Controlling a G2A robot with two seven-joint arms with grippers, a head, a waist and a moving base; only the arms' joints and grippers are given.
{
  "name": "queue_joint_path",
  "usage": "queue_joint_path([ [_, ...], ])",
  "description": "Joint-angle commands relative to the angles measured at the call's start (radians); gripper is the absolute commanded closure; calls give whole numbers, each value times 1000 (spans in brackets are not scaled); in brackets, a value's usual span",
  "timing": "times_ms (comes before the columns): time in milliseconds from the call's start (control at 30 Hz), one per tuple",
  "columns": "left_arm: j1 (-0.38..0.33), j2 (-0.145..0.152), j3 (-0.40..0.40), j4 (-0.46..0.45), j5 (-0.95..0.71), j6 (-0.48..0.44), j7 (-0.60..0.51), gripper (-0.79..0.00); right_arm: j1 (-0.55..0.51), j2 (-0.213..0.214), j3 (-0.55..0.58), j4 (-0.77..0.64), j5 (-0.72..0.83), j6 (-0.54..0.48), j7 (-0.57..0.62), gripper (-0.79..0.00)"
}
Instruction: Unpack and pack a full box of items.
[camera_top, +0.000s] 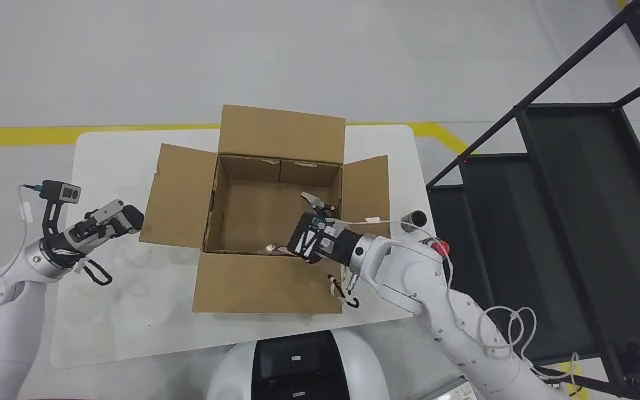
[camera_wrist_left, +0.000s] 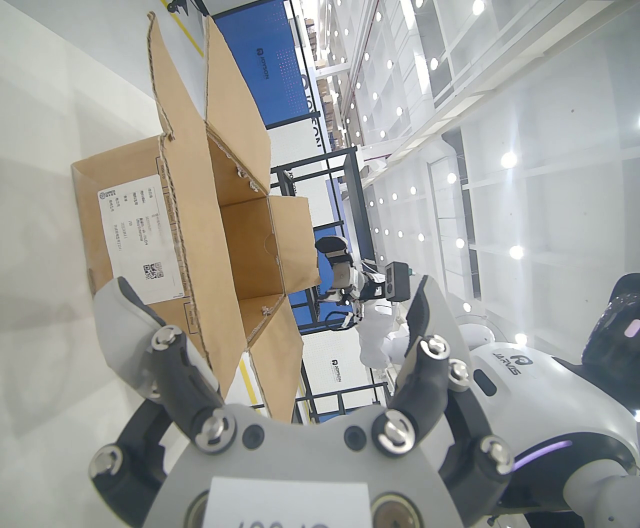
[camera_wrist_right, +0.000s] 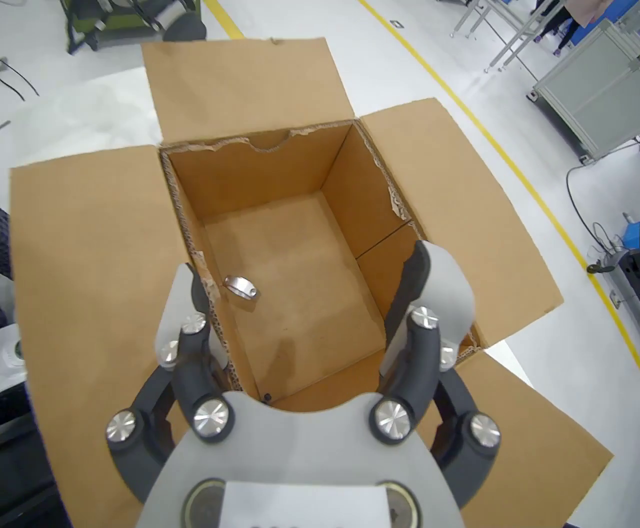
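Right end effector (camera_wrist_right: 306, 262): fingers spread wide, nothing held. It hangs over the open box (camera_wrist_right: 280, 170), above the corner nearest my right arm, with the fingertips at about rim height.

Box: cardboard, upright on the white surface (camera_top: 110, 160), all four flaps folded outward. The rim's corrugated edges are torn in places. One ring (camera_wrist_right: 241, 288), bright metal, is tilted up, still dropping or settling onto the box floor close to the foot of one wall, below my right end effector and not touched by it. I see no other item on the box floor.

Left end effector (camera_wrist_left: 270, 290): fingers likewise wide apart, nothing between them. It sits over the surface just off the box's left flap, apart from the cardboard and pointed toward it. A white label (camera_wrist_left: 140, 240) is stuck on the outer wall facing it.

Right of the box, near the surface's edge, stands a small tube (camera_top: 415, 218).

Beyond the surface: a yellow line (camera_top: 100, 131) on the floor, and a dark stair frame (camera_top: 540, 200) to the right.
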Motion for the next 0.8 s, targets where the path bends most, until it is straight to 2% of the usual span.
queue_joint_path([
  [0, 0, 0, 0, 0, 0, 0, 0, -785, -45, 11, 46, -37, 25, -54, -21, -785],
  [233, 0, 0, 0, 0, 0, 0, 0, -785, -232, 48, 249, -167, 97, -193, -83, -785],
  [400, 0, 0, 0, 0, 0, 0, 0, -785, -385, 65, 405, -223, 111, -211, -158, -785],
  [600, 0, 0, 0, 0, 0, 0, 0, -785, -561, 71, 577, -206, 167, -207, -383, -785],
  [667, 0, 0, 0, 0, 0, 0, 0, -785, -600, 71, 612, -193, 174, -203, -444, -785],
  [767, 0, 0, 0, 0, 0, 0, 0, -785, -600, 71, 612, -193, 174, -203, -444, -785],
])
